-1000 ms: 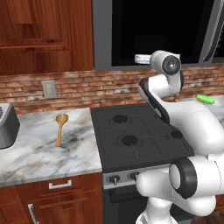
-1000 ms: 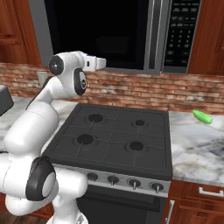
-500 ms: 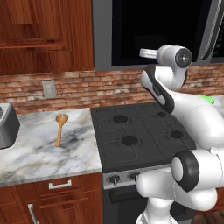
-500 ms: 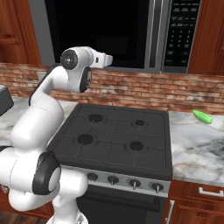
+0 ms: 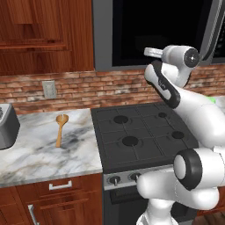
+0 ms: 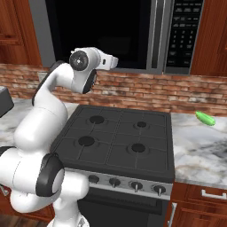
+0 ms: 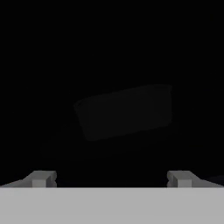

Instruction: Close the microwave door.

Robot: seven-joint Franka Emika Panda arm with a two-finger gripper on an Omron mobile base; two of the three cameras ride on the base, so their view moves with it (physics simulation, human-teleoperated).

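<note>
The microwave (image 5: 102, 35) hangs above the stove, its cavity covered by the door with its black window; its keypad (image 6: 184, 31) sits at the right. The microwave door (image 5: 215, 30) lies shut or nearly shut across the front, its handle seen at the right as a grey strip (image 6: 158, 35). My gripper (image 7: 111, 179) is open and holds nothing, its fingertips (image 7: 41, 178) wide apart, facing the door's dark window. The hand (image 5: 151, 52) is raised in front of the door's lower part, left of its handle (image 6: 113, 62).
A dark gas stove (image 5: 140, 136) lies below the arm. A wooden spoon (image 5: 59, 129) lies on the marble counter at left, near a grey appliance (image 5: 6, 127). A green vegetable (image 6: 205, 118) lies on the right counter. Reddish cabinets flank the microwave.
The arm has swung to the right and slightly up along the front of the door, toward its handle side. The door has not moved.
</note>
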